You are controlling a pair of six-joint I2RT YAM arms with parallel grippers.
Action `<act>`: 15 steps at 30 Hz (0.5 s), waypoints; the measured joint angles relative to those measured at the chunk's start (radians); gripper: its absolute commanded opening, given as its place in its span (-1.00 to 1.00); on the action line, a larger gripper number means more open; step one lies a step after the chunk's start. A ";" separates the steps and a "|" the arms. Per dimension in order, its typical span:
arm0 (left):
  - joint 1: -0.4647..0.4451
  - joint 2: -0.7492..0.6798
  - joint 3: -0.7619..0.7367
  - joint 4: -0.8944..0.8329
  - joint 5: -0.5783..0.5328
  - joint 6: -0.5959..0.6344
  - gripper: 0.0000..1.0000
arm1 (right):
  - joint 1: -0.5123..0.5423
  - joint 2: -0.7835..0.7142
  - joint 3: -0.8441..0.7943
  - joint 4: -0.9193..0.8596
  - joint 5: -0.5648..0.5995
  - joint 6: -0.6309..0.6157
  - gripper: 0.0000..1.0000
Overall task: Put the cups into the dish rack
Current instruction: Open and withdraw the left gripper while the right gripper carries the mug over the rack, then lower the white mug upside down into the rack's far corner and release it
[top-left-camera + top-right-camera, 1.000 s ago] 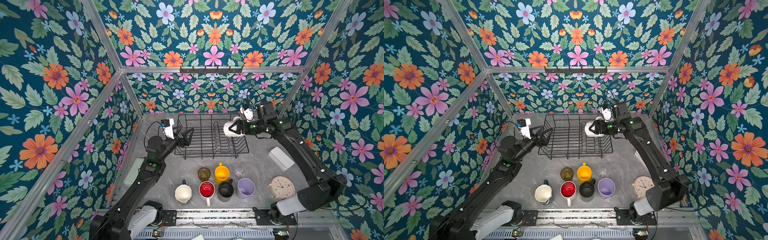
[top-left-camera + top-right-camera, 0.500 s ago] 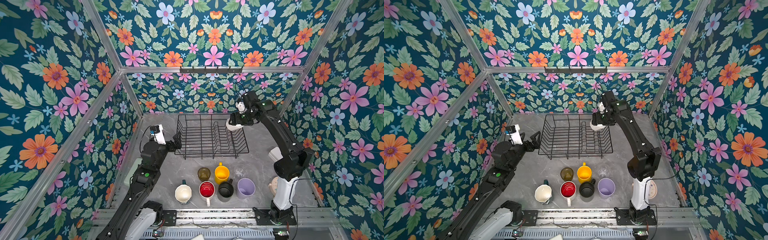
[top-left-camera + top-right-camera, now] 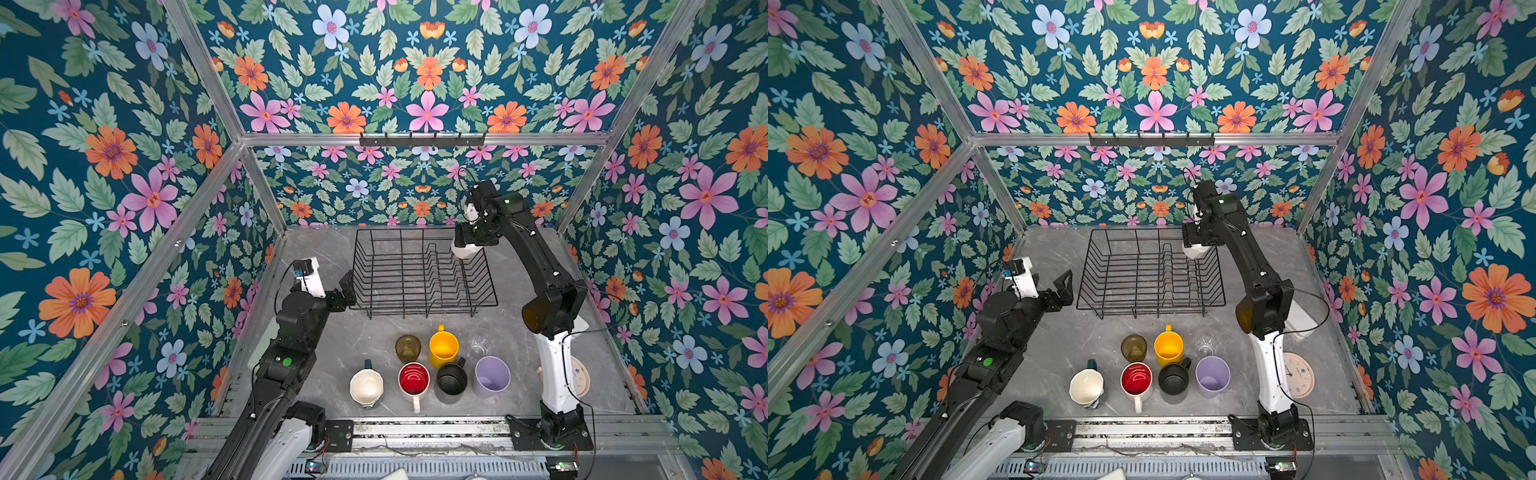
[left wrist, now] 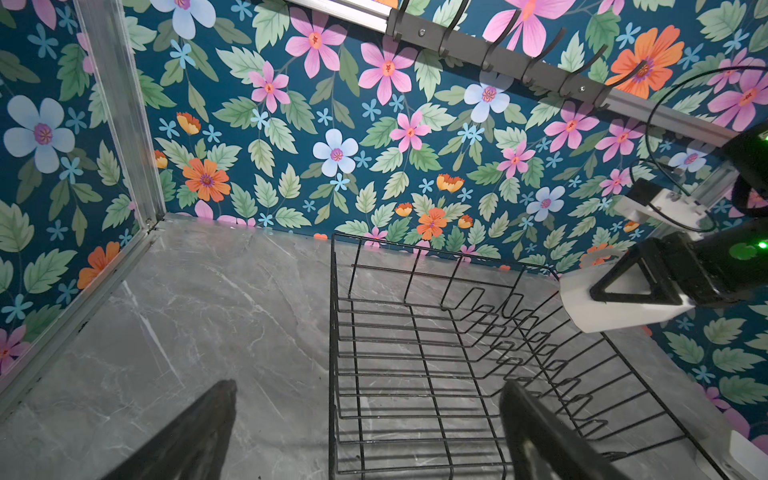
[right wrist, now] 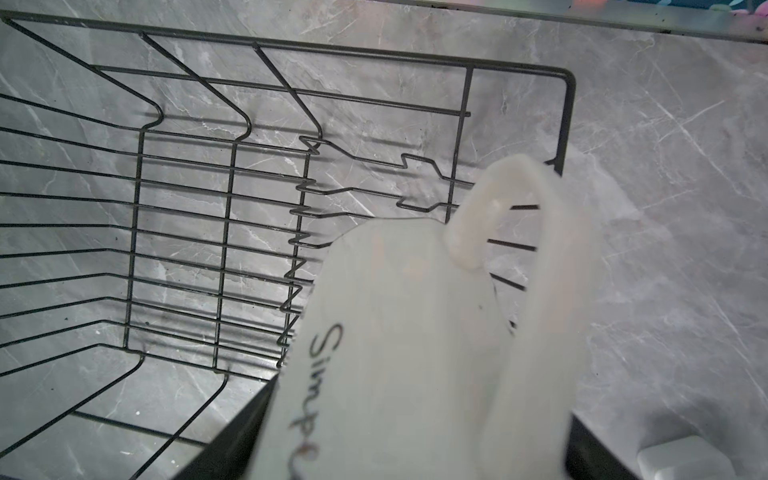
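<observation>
The black wire dish rack [image 3: 424, 306] stands at the back of the grey table with no cup resting in it. My right gripper [image 3: 473, 240] is shut on the white faceted mug [image 3: 466, 252] and holds it over the rack's far right corner [image 5: 569, 104]. In the right wrist view the mug [image 5: 415, 332] fills the space between the jaws, handle outward. My left gripper [image 3: 347, 291] is open and holds nothing, just off the rack's near left corner [image 4: 332, 332]. In front of the rack stand the teal mug [image 3: 366, 386], red-lined white mug [image 3: 413, 379], black mug [image 3: 451, 379], lilac tumbler [image 3: 492, 376], olive glass [image 3: 407, 347], yellow mug [image 3: 444, 347] and clear glass [image 3: 478, 341].
A cream alarm clock [image 3: 579, 374] lies at the right, partly behind my right arm. A white block [image 3: 1302, 320] sits behind that arm's elbow. A pale green block [image 3: 258, 347] lies by the left wall behind my left arm. A black hook rail [image 3: 422, 140] hangs on the back wall.
My left gripper has drawn back from the rack's left rim toward the near left and opened slightly wider. My right arm has swung its wrist above the mug, which stays over the far right corner.
</observation>
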 measured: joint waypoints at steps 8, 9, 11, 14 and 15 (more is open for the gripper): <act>0.000 -0.025 0.000 -0.037 -0.025 0.000 0.99 | 0.000 0.084 0.078 -0.004 0.031 -0.007 -1.00; 0.000 -0.027 0.000 -0.042 -0.027 0.000 1.00 | 0.000 0.100 0.099 -0.005 0.034 -0.007 -1.00; 0.000 -0.030 0.000 -0.048 -0.031 0.000 1.00 | 0.000 0.130 0.130 -0.005 0.033 -0.008 -1.00; 0.000 -0.040 0.000 -0.056 -0.037 0.000 1.00 | -0.001 0.155 0.152 -0.004 0.034 -0.011 -1.00; 0.000 -0.043 0.000 -0.058 -0.040 0.000 0.99 | 0.000 0.163 0.157 -0.004 0.035 -0.013 -1.00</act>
